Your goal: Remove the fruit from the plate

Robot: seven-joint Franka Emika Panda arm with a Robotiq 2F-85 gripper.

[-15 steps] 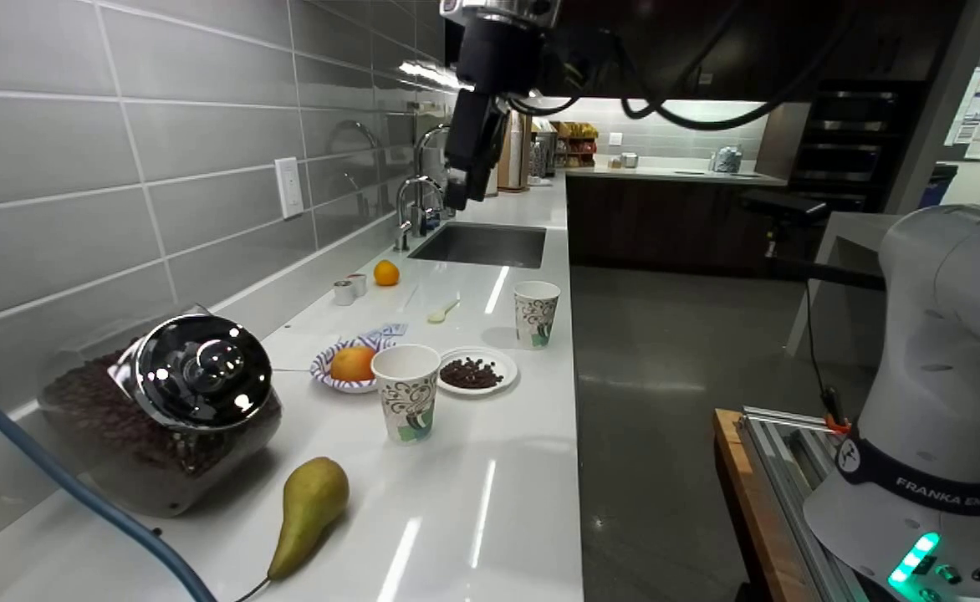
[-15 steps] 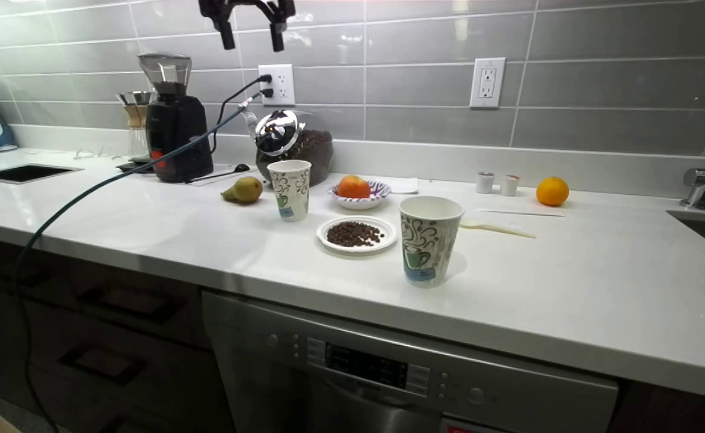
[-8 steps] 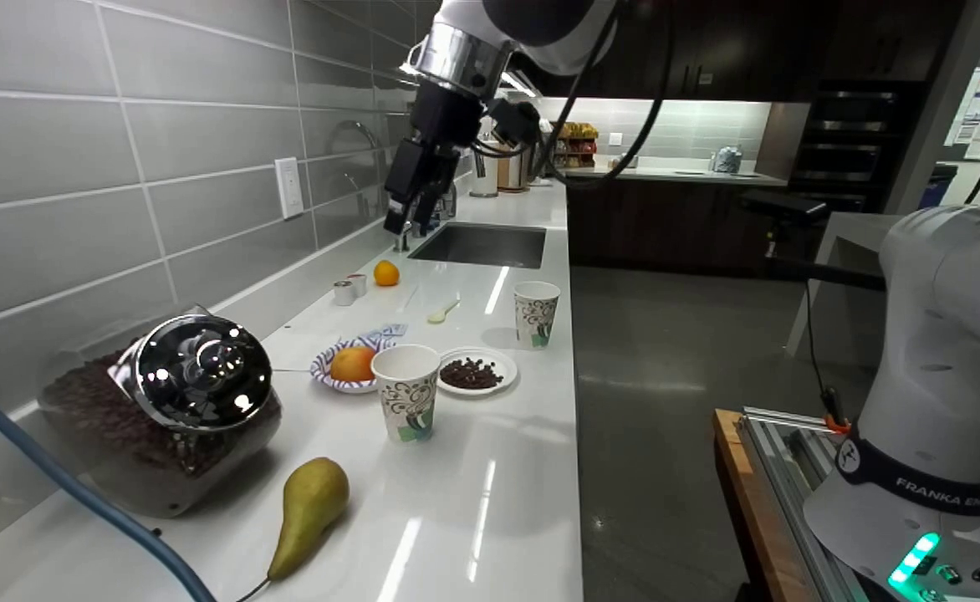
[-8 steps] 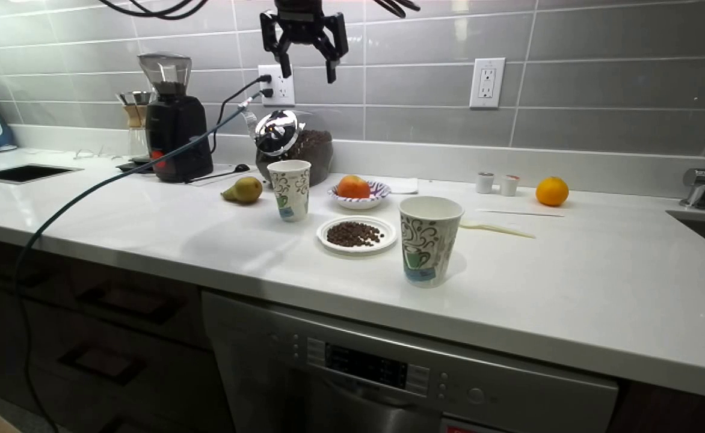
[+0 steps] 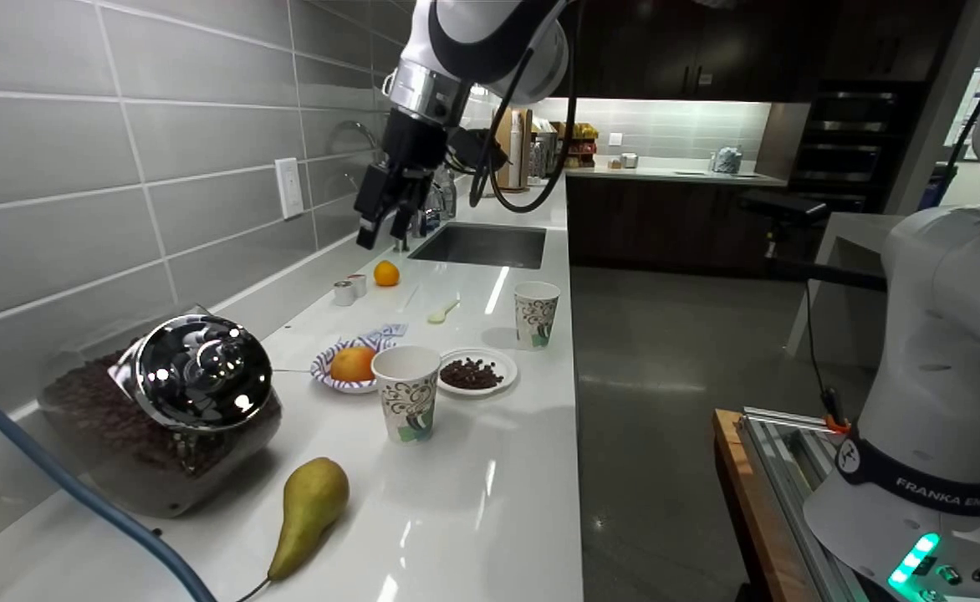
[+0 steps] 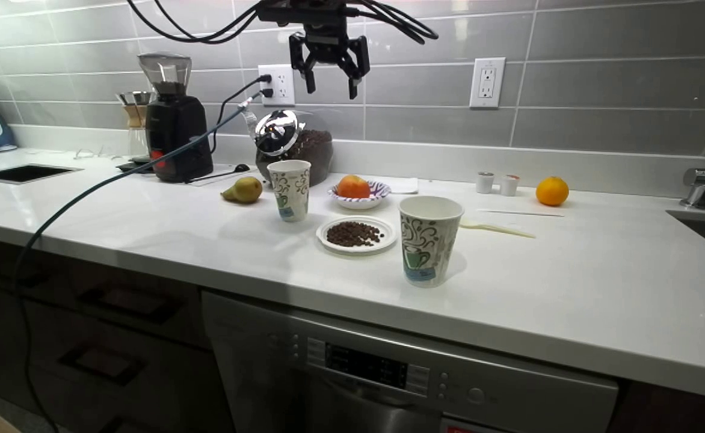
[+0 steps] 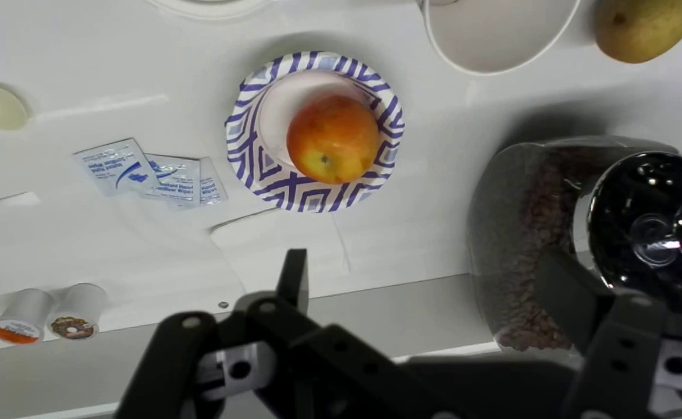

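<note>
Fingers (image 7: 292, 279) wide apart, nothing between them. Gripper (image 6: 332, 88) hangs well above the counter (image 6: 569, 276), touching nothing. Fruit (image 7: 333, 139), reddish orange going to yellow, sits on the patterned plate (image 7: 239, 137), a little right of its middle in the wrist view. Both lie off the line between the fingertips there.

Step, by my reading: approach; grasp not yet made, removal all to do. Next move wants the fingertips brought over the fruit, then lowered one to each side, inside the rim, before the squeeze and a straight lift. Plate looks like light paper; a snagged rim would likely drag it. Smooth round skin may roll.

Farther out: paper cup (image 6: 290, 191) near the plate, not touching; wipe packets (image 7: 121, 166) just beside the rim; clear jar (image 7: 507, 233) near; loose orange (image 6: 552, 191) well apart, not the target, I judge.
</note>
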